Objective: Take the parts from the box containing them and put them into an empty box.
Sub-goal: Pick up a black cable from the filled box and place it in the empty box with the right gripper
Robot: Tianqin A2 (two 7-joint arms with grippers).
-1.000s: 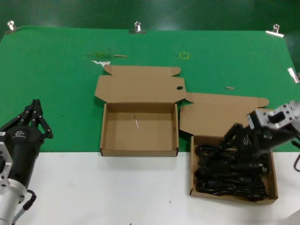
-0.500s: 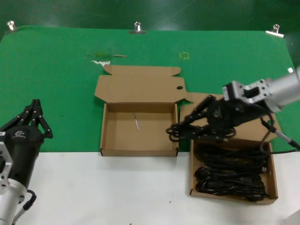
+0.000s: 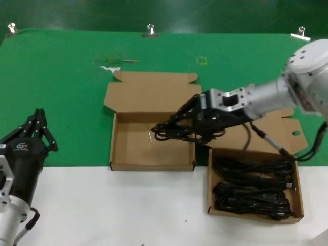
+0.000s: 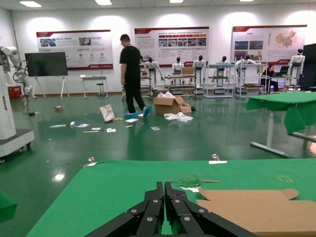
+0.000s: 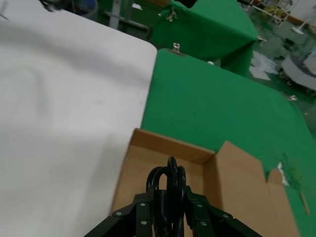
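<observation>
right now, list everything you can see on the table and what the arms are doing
empty box: one, brown cardboard, lid flap open, left of the other box; bare floor with a thin pale sliver
box of cords: one, brown cardboard, lid open, near right on the white surface, several black cord bundles inside
carried cord bundle: one, black, held above the empty box's right side
green cloth: one, covers the far part of the table, pinned by silver clips along its far edge
white table surface: near part
scraps: a few, pale, on the cloth beyond the boxes
left gripper: black, shut, idle at near left
right gripper: black, shut on the carried cord bundle
</observation>
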